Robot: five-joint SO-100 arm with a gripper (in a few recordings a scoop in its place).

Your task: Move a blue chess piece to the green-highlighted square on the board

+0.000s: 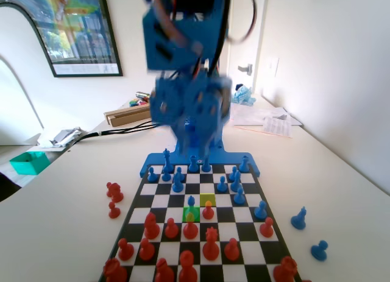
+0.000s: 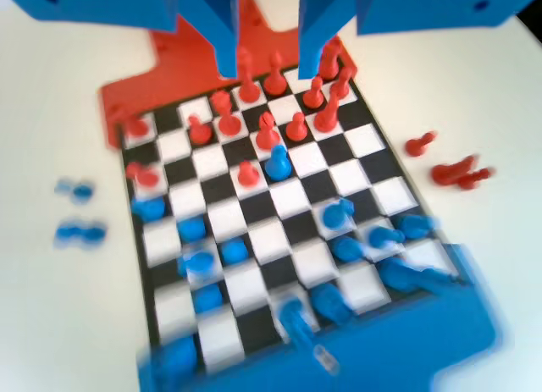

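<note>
The gripper point(image 2: 264, 53) hangs high over the board point(image 2: 292, 199), its two flat blue plastic jaws nearly shut with a narrow gap between them and nothing held; motion blur softens both views, so the arm is probably swinging and not lined up over any piece. Below the jaws in the wrist view, a lone blue pawn point(image 2: 278, 164) stands forward of its own ranks, close against the red pawns point(image 2: 246, 173), a small moulded piece with a ball head and flared base that would suit a pinch just under the head. In the fixed view that pawn point(image 1: 191, 201) sits near the board's middle, on the green square point(image 1: 190, 215), with a red pawn on the square in front; a paler yellow-green square point(image 1: 208, 200) lies beside the blue pawn. By this, the move looks like a capture, already made. The board is glossy, chequered black and white.
</note>
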